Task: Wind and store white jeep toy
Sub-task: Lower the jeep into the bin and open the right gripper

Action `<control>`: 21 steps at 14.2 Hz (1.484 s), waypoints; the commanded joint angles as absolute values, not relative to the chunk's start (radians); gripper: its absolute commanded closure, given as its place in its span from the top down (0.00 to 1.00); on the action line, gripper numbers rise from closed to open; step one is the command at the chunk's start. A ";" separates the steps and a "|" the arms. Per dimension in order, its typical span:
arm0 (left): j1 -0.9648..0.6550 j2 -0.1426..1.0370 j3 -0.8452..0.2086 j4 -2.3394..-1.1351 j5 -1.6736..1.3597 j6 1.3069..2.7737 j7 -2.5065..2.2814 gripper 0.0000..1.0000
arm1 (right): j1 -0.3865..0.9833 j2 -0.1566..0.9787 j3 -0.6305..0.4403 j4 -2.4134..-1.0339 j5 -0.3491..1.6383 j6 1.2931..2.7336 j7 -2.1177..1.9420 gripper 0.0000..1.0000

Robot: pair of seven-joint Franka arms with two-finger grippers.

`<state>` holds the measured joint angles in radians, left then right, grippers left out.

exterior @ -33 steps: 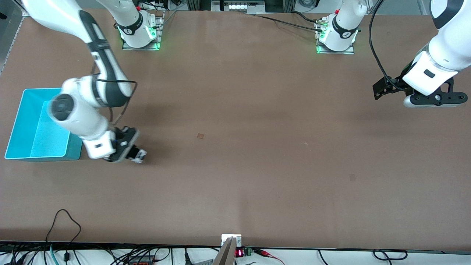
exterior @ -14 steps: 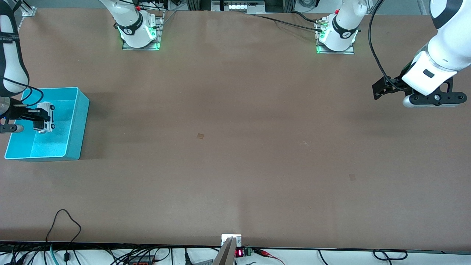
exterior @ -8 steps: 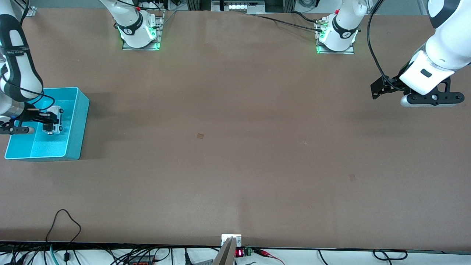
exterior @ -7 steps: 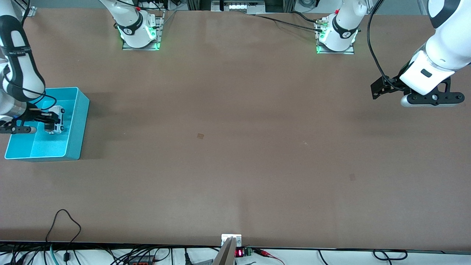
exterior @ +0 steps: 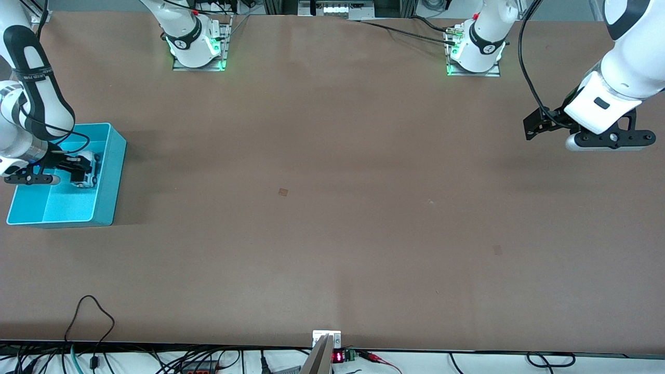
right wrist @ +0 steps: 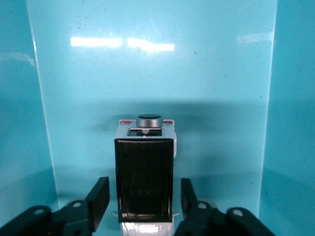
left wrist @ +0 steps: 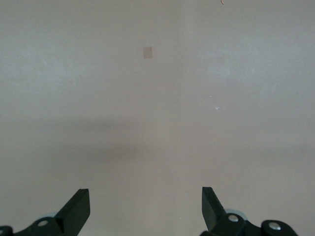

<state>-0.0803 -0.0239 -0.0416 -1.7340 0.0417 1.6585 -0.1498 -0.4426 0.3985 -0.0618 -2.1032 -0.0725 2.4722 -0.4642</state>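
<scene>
right gripper [exterior: 78, 174] carried white jeep toy [exterior: 89, 169] from table into turquoise bin [exterior: 111, 171], lowered it, fingers now parted

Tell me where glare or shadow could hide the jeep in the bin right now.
Right wrist view: bright streaks glare on the turquoise bin floor above the white jeep toy, which stays sharp, a soft shadow around it. Front view: the right hand partly covers the jeep; no glare.

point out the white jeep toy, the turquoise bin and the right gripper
white jeep toy [right wrist: 144, 184], right wrist view, on its black ribbed roof panel
turquoise bin [exterior: 110, 171], front view, on its wall toward the table's middle
right gripper [right wrist: 142, 196], right wrist view, midway between its fingertips
</scene>
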 commanded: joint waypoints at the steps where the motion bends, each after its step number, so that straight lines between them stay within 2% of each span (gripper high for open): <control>1: -0.080 -0.041 -0.046 -1.746 0.060 1.654 -0.137 1.00 | -0.443 0.330 -0.043 -2.082 -0.094 2.387 -0.477 1.00; 4: -0.080 -0.041 -0.046 -1.746 0.060 1.652 -0.137 1.00 | -0.388 0.307 -0.040 -1.968 -0.095 2.219 -0.479 1.00; 6: -0.080 -0.041 -0.046 -1.744 0.060 1.654 -0.137 1.00 | -0.364 0.287 -0.038 -1.913 -0.094 2.162 -0.512 1.00; 10: -0.080 -0.041 -0.048 -1.746 0.060 1.652 -0.137 1.00 | -0.269 0.192 -0.031 -1.917 -0.069 2.149 -0.535 1.00; 17: -0.081 -0.040 -0.048 -1.743 0.060 1.655 -0.137 1.00 | -0.066 0.025 -0.018 -1.911 -0.048 1.949 -0.298 1.00; 21: -0.083 -0.032 -0.049 -1.727 0.060 1.646 -0.137 1.00 | -0.026 -0.076 -0.012 -1.907 -0.048 1.891 -0.262 1.00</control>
